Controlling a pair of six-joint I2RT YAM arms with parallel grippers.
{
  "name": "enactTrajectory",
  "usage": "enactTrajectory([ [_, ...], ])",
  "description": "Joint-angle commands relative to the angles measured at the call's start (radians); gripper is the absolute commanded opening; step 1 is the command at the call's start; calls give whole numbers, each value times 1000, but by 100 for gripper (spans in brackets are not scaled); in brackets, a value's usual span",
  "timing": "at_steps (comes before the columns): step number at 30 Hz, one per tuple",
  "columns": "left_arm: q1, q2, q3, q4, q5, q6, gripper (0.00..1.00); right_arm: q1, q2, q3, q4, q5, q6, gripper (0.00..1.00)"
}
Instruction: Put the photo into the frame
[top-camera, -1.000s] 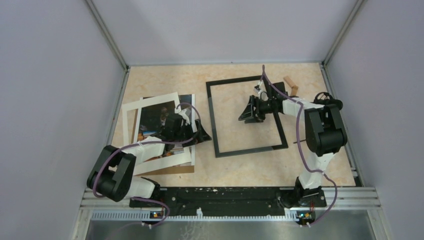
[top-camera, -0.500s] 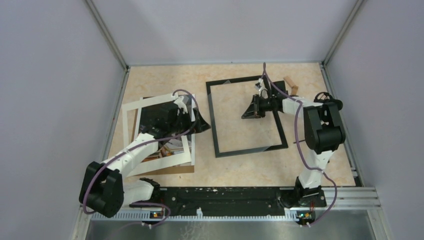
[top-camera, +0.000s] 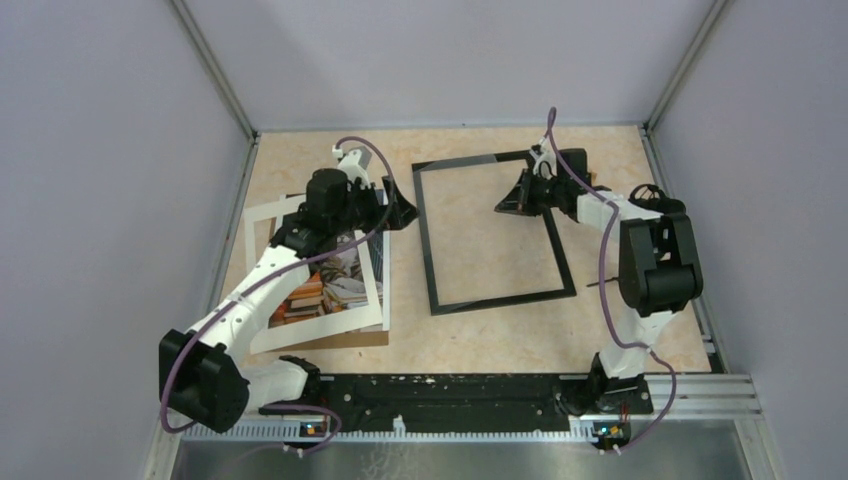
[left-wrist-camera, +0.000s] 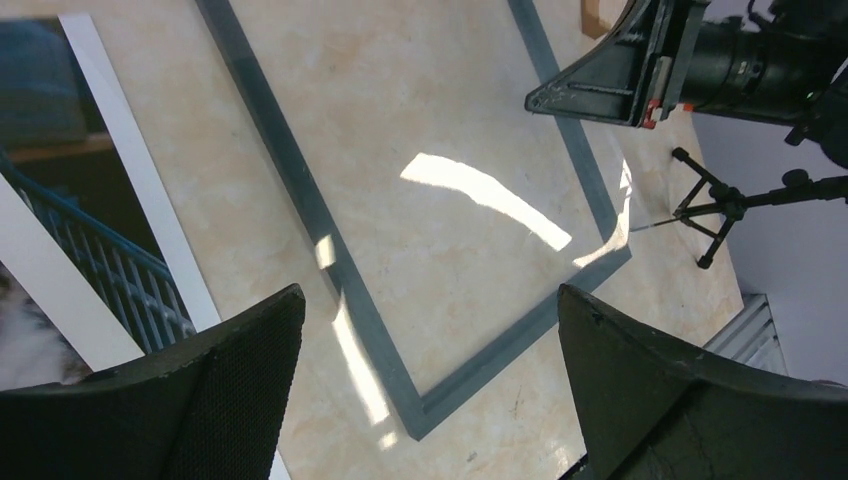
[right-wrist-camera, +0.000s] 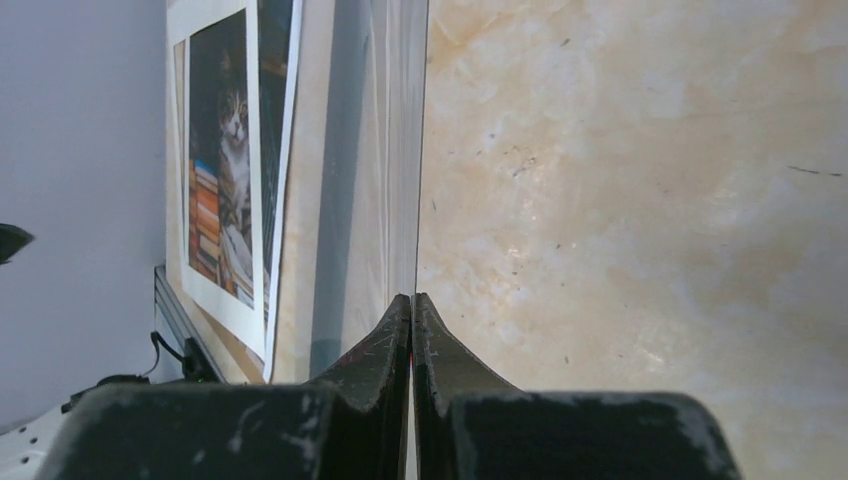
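The right gripper pinched a thin clear pane tight by its edge. The left gripper was wide open, holding nothing.

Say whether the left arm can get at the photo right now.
Likely only partly: the left gripper hovers open beside the photo, but the white mat lies over its edges.

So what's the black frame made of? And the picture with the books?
The frame has a thin black rim, maybe plastic or painted metal; the look doesn't settle it. The clear shiny pane in the right gripper is probably glass or plastic. The photo looks like thin printed paper, lying flat behind a white mat.
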Motion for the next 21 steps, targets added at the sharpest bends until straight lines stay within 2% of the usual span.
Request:
enactTrajectory([
  [1,5,12,124,2,-43,88,98,-42,-50,38,27,21,4,0],
  [4,5,28,170,1,-65,141,98,-59,-52,33,-10,4,-17,0],
  [9,6,71,205,1,-80,198,98,-103,-83,-23,62,-3,-10,0],
  [13,5,52,155,61,-63,249,98,-118,-65,-19,80,-30,-15,0],
  [21,5,19,84,95,-138,310,98,-134,-70,-24,50,-18,-27,0],
])
